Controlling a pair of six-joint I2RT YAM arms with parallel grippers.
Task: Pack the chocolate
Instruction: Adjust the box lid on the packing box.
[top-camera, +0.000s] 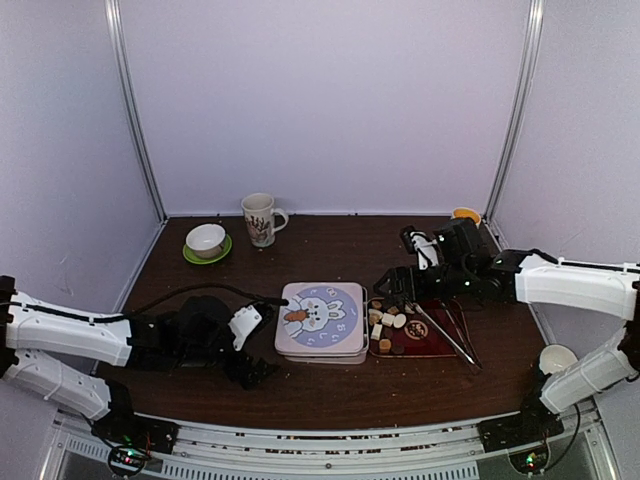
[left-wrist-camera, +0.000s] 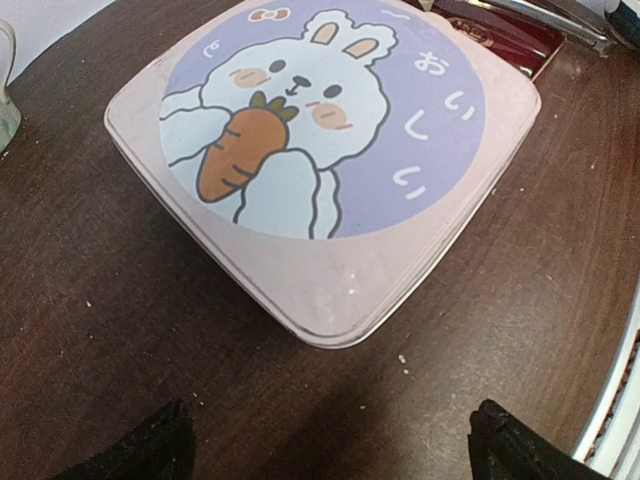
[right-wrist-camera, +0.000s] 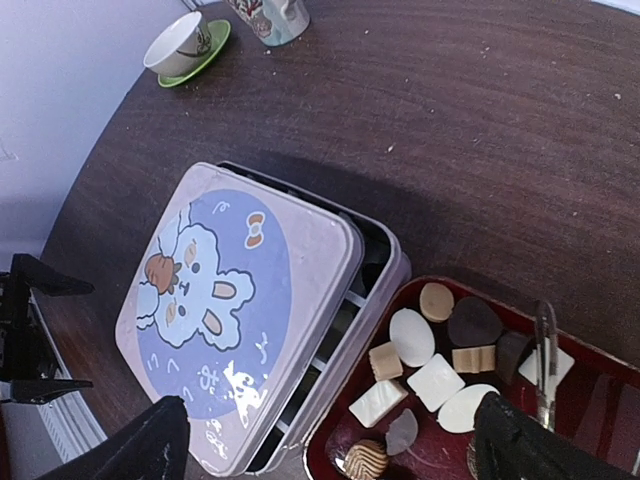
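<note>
The chocolate (right-wrist-camera: 435, 380) is several small white, tan and dark pieces lying on a dark red tray (right-wrist-camera: 600, 420), seen also from above as chocolate (top-camera: 385, 322). To its left stands a pink tin (top-camera: 322, 320) with a bunny lid (right-wrist-camera: 230, 310). The lid is slid aside, so a strip of dividers shows along the tray side. My right gripper (top-camera: 395, 290) hovers open over the tin's edge and the tray's left end, holding nothing; its wrist view shows the gripper (right-wrist-camera: 330, 440) straddling both. My left gripper (top-camera: 262, 340) is open and low on the table, just short of the tin's near-left corner (left-wrist-camera: 330, 335).
Long metal tongs (top-camera: 445, 330) lie on the tray's right part. A mug (top-camera: 260, 218) and a bowl on a green saucer (top-camera: 206, 241) stand at the back left. A yellow item (top-camera: 465, 214) sits at the back right and a white cup (top-camera: 556, 357) near the right arm's base.
</note>
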